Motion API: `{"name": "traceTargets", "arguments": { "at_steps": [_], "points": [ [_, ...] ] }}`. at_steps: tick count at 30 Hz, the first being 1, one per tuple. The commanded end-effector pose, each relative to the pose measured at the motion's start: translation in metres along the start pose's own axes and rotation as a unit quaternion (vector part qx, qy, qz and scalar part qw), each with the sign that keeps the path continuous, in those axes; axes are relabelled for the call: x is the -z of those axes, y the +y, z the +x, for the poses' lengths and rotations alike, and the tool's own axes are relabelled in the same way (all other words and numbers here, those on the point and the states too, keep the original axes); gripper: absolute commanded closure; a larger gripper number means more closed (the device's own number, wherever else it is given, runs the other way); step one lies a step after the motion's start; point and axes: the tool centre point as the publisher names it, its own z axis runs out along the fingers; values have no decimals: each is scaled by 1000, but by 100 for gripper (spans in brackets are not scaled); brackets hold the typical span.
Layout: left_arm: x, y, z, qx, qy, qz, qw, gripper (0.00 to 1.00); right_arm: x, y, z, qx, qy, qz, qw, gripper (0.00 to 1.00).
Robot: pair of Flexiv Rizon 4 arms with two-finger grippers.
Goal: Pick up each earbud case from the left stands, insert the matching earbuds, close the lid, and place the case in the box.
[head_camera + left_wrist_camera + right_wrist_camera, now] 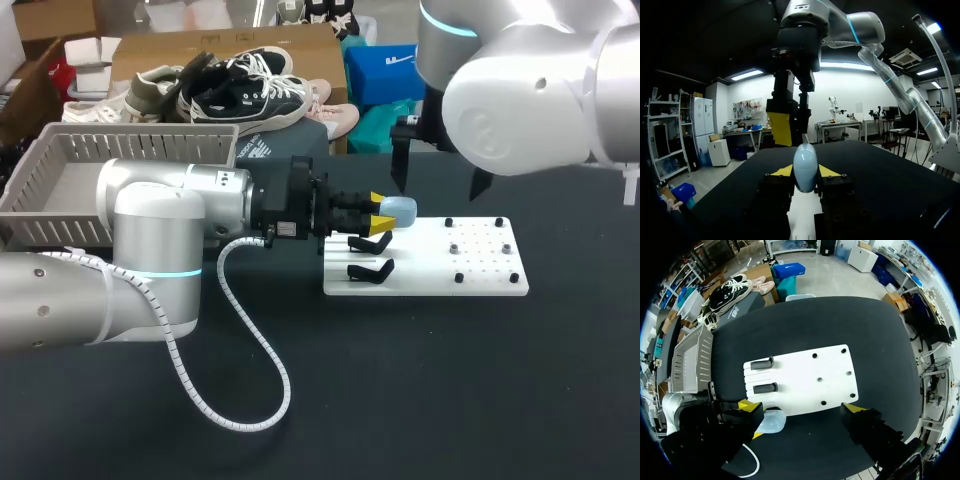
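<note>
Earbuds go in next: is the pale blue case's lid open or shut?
Shut: the pale blue rounded earbud case in the left tool shows one smooth shell, no raised lid.

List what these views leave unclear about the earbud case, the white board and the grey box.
Earbud case lid, open or shut: too small in the head view, partly covered by the left gripper; the left wrist view shows one end only.
Dark dots on the white board, earbuds or pegs: not unclear, they are pegs.
Grey box floor: the left arm hides its near part in the head view.
</note>
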Motion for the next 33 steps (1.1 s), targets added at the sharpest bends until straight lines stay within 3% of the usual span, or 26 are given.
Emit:
{"name": "traceTargets", "arguments": {
  "at_steps": [1, 5, 15, 21, 27, 33],
  "points": [
    [0, -1, 0, -1, 0, -3, 1000, 100, -2, -2, 7, 3, 1, -4, 1000, 0],
    [0, -1, 0, -1, 0, -3, 1000, 100, 0, -3, 7, 0, -12, -8, 1000, 0],
    [7, -1, -5, 5, -7, -6, 1000, 100, 27, -11, 4, 5, -127, -67, 990, 0],
    [44, 2, -21, 17, -4, -58, 998, 100, 33, -26, 8, -4, -173, -102, 980, 0],
    [92, 2, -34, 21, 13, -110, 994, 100, 32, -28, 8, -9, -171, -105, 980, 0],
    [140, 5, -35, 23, 45, -185, 981, 100, 32, -28, 8, -9, -171, -105, 980, 0]
  ]
}}
